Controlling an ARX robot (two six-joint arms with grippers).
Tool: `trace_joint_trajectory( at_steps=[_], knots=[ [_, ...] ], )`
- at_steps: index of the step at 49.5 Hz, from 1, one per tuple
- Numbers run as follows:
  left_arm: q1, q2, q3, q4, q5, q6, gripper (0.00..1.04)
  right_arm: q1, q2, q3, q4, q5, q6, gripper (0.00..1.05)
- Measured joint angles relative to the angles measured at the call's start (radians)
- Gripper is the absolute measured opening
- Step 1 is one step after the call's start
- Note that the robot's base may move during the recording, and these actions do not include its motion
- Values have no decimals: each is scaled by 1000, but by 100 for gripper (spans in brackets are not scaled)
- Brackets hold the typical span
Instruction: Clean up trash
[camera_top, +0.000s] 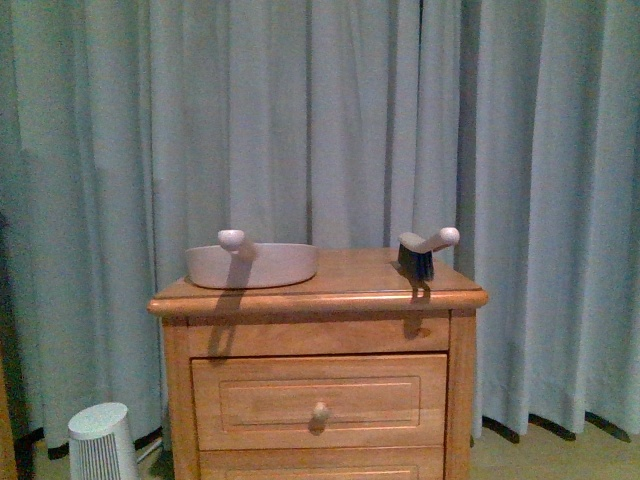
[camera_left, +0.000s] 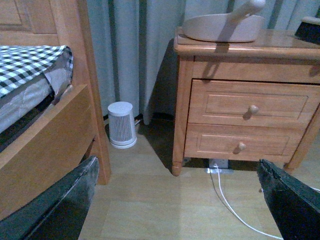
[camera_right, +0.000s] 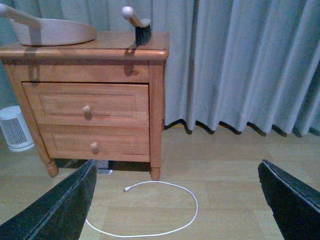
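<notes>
Front view: pale plastic dustpan (camera_top: 252, 265), black-bristled brush (camera_top: 418, 258) atop wooden nightstand (camera_top: 350, 272); left gripper (camera_left: 177, 167), right gripper (camera_right: 177, 167) agape, empty; your hasty reach could topple either.

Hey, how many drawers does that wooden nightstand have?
2. The upper drawer sits just under the nightstand top; the lower drawer is directly beneath it. No others seem hidden.

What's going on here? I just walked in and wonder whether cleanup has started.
Nothing is being handled yet. The left gripper and right gripper both hang open and empty above the wooden floor, facing the nightstand. A dustpan and a hand brush sit untouched on its top. No crumpled paper trash shows in any view.
</notes>
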Motion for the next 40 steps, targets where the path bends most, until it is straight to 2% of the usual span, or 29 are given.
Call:
trace_joint_trajectory(
  at_steps=[40],
  knots=[
    [0, 0, 0, 0, 0, 0, 97, 0, 0, 0, -1, 1, 0, 97]
  ],
)
